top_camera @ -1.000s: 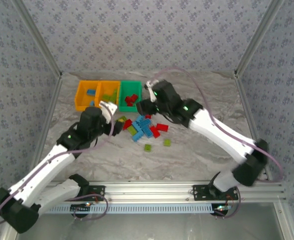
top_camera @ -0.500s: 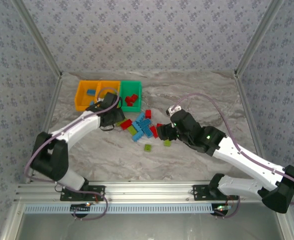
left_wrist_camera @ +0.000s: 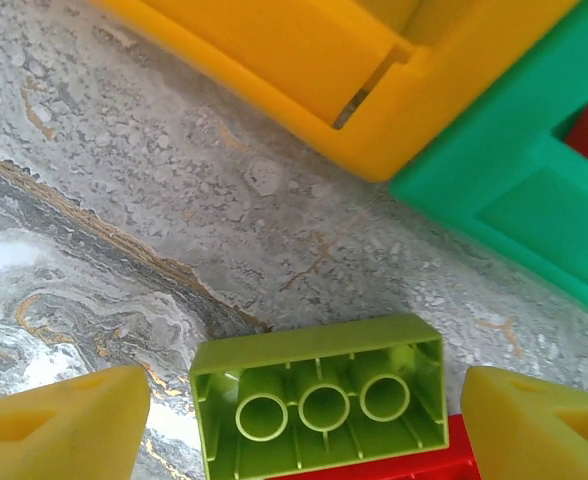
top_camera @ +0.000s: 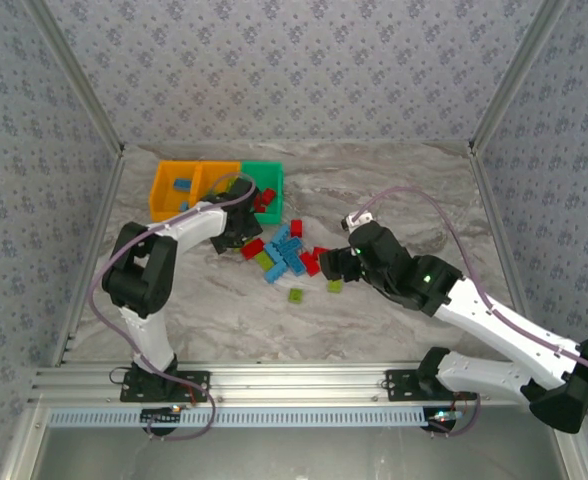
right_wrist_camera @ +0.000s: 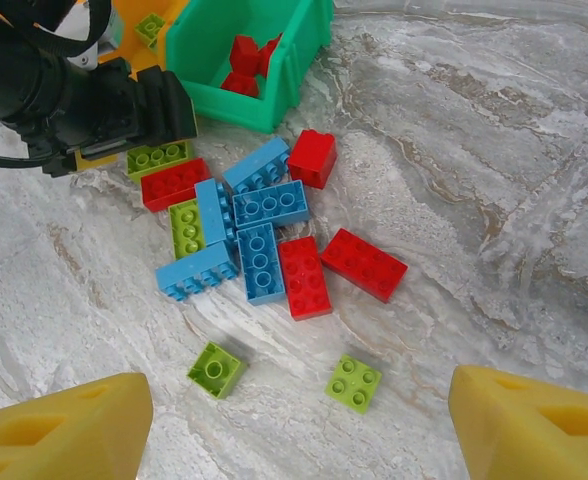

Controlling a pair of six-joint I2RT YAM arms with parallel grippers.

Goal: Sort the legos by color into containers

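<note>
The left gripper [left_wrist_camera: 302, 428] is spread wide. Its yellow fingertips [left_wrist_camera: 59, 430] stand either side of a lime brick [left_wrist_camera: 319, 400] that lies hollow side up on the table, with a gap at each end, so nothing is pinched. That brick touches a red brick [left_wrist_camera: 414, 466] and sits just beside the corner where the middle orange bin [left_wrist_camera: 304, 60] meets the green bin [left_wrist_camera: 514, 180]. The right gripper [right_wrist_camera: 294, 430] is also spread apart and holds nothing, hanging high to the right of the loose legos [right_wrist_camera: 264, 230].

The tabletop [top_camera: 394, 190] is a pale grey marble pattern run through with brown veins and whiter patches. Blue, red and lime bricks lie bunched near its middle. Two small square lime pieces [right_wrist_camera: 215, 369] sit apart from the bunch on the near side.

The containers [top_camera: 200, 185] stand joined in a row at the far left of the table. The green bin holds red bricks [right_wrist_camera: 246, 55]. The leftmost orange bin [top_camera: 162, 200] holds a blue piece [top_camera: 181, 184]. What lies in the middle bin looks lime, though it is too small to be sure.

Walls [top_camera: 294, 70] papered in grey-blue with a small flower repeat close the table on three sides. Bare aluminium posts [top_camera: 82, 85] slant up at the far corners. An aluminium rail [top_camera: 304, 380] runs along the near edge and carries both arm bases.
</note>
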